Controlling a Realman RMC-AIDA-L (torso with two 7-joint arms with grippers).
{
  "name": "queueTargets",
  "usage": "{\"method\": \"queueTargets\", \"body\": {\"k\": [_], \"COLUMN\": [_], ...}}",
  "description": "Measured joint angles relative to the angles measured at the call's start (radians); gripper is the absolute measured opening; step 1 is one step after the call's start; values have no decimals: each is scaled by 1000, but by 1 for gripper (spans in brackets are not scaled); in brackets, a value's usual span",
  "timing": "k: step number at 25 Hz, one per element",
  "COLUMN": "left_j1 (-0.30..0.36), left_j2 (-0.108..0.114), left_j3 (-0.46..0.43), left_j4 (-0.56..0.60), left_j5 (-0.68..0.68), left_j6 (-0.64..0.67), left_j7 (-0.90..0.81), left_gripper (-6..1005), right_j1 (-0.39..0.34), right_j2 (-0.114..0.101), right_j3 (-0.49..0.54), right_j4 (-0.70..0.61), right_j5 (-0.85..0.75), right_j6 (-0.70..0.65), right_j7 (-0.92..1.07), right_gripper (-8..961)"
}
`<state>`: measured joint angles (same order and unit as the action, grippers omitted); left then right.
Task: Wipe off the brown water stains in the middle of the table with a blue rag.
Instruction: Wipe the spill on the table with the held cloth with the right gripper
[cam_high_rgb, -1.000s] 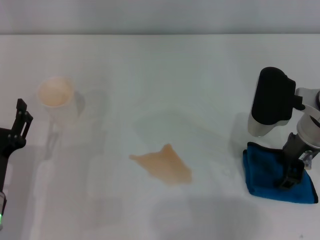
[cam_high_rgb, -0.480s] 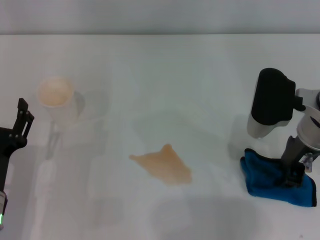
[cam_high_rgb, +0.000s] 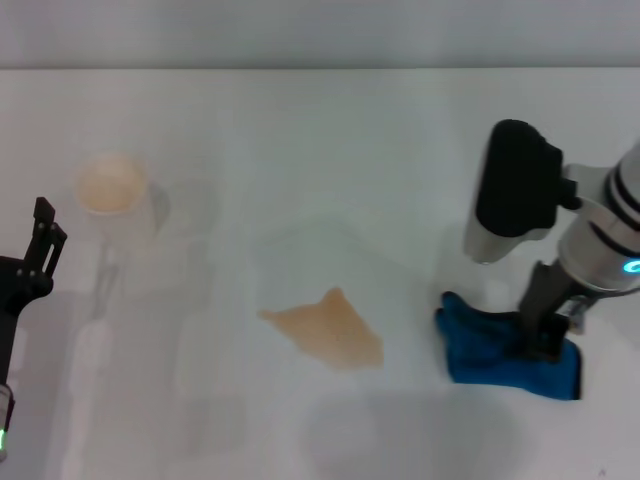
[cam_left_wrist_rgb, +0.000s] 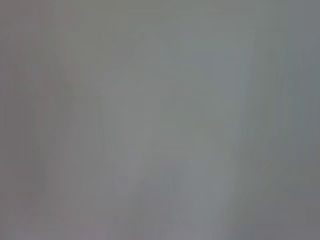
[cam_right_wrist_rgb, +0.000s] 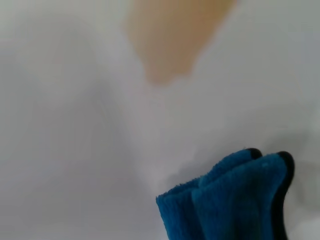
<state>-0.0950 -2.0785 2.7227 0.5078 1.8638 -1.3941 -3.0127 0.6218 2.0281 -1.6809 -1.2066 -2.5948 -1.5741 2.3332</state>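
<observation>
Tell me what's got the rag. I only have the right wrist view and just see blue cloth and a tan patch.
Observer: The right gripper grips the blue rag, which is bunched on the table.
Operator: Is it on the stain?
Observer: No, the brown water stain lies apart from the rag, on its left in the head view.
Operator: Anything else out there?
Observer: A whitish cup stands far left, and the left gripper is parked near that edge.
</observation>
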Motion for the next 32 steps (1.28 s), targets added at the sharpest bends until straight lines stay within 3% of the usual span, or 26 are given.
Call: {"method": "queueTargets", "body": {"k": [17, 32], "left_j1": [0, -5], "left_j2": [0, 0], "left_j3": [0, 0], "left_j4": [3, 3], "left_j5": [5, 8], "left_j6": [0, 4], "left_j7": [0, 0], "left_gripper": [862, 861], "right_j1": [44, 43], "right_j2": [0, 0], "right_j3": [-325, -542], "right_j4": [16, 46], "right_j5": [314, 400], "right_j6": [308, 676], "right_j7": [-5, -10], "right_gripper": [164, 161]}}
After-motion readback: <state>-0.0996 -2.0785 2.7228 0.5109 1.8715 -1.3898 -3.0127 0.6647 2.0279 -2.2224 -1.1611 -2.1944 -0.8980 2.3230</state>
